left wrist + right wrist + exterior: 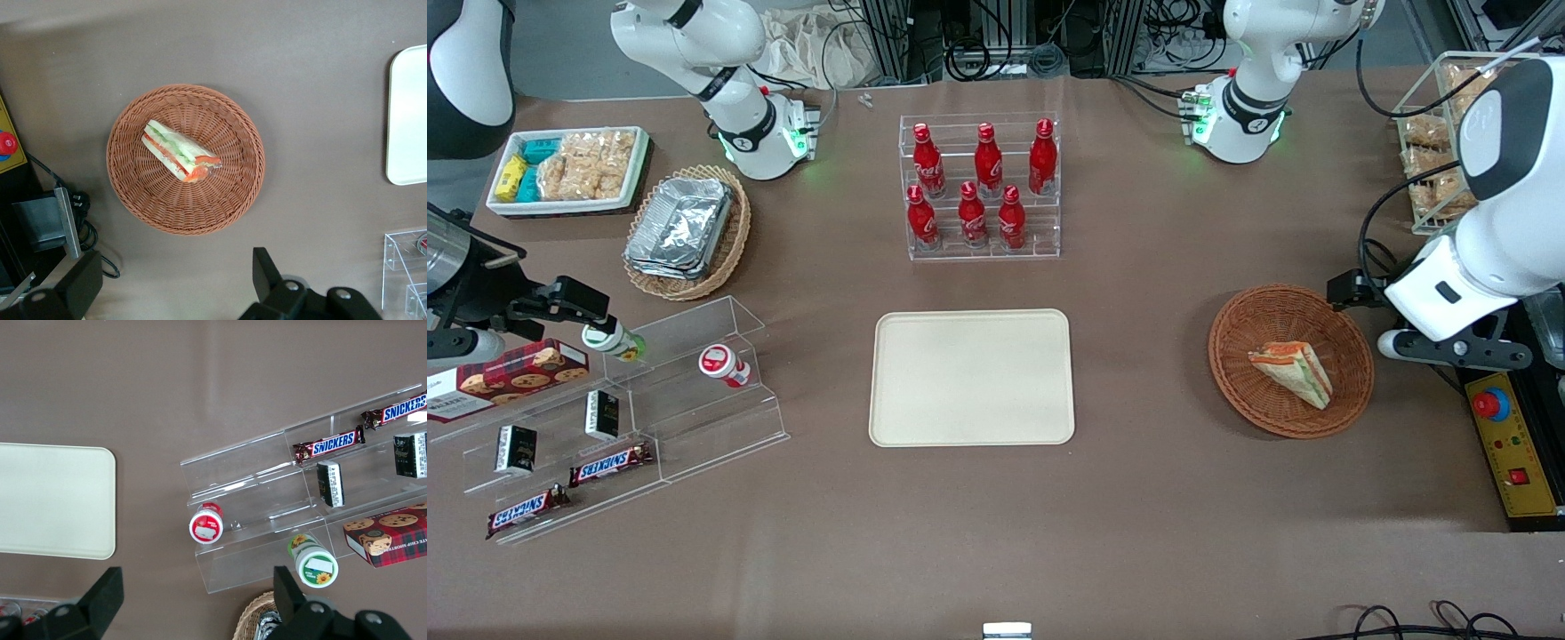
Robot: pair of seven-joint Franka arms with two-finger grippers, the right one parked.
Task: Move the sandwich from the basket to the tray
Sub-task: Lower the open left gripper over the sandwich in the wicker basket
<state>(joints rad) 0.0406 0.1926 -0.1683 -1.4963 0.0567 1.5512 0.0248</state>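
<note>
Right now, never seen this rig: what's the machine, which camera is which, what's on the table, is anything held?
Two white robot arms stand at a brown table; only one works. The wide picture looks down at them from the front. The other two come from cameras on each arm's wrist.

The working arm's gripper hangs above the table beside the round reddish-brown wicker basket, jaws open, holding nothing. In the basket lies the triangular wedge sandwich of pale bread with orange-red and green filling. It should go onto the large flat cream-beige rectangular tray, now bare, at mid-table.

Also there: six red bottles in a clear rack, farther from the front camera than the tray, and clear shelves of snacks toward the parked arm's end.
</note>
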